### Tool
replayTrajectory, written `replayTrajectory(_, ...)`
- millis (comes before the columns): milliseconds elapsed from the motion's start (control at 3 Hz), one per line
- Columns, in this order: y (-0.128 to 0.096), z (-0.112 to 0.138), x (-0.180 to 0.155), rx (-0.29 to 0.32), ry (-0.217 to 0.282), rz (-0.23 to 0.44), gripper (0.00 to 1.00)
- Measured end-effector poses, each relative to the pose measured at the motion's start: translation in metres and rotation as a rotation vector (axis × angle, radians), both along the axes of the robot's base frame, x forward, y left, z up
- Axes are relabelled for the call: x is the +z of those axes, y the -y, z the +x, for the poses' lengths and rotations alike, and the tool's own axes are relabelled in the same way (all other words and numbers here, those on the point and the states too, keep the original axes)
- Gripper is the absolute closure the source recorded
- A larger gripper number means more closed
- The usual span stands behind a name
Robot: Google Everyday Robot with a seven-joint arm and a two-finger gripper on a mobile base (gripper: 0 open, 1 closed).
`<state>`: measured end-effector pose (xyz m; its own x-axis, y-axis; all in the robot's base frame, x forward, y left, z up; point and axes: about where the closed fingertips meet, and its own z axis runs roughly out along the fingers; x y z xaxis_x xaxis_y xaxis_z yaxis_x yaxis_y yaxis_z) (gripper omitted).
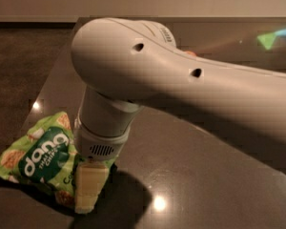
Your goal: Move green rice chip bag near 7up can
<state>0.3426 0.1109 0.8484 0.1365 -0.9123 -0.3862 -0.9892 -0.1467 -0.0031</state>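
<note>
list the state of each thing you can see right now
green rice chip bag, lying crumpled on the table, label up, right edge at the gripper
gripper, pointing down, low over the table at the bag's right edge
robot arm, stretched across the table, hiding much of it
table, dark and glossy, bearing the bag
7up can, not in view

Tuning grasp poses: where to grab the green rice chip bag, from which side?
Probably take the green rice chip bag by its right edge in view, coming from above: it lies flat and crumpled on the table, so only a puffed edge offers a pinch. The end effector is at that edge, pointing down.
</note>
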Motion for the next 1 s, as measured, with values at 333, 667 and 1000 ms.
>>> replayTrajectory(333, -0.005, -0.004, -0.001, 0.01, -0.013, 0.015, 0.42)
replayTrajectory(667, -0.004, 0.0, 0.004, -0.009, -0.004, 0.02, 0.65)
replayTrajectory(1000, -0.003, 0.016, 0.014, -0.042, 0.025, 0.031, 0.88)
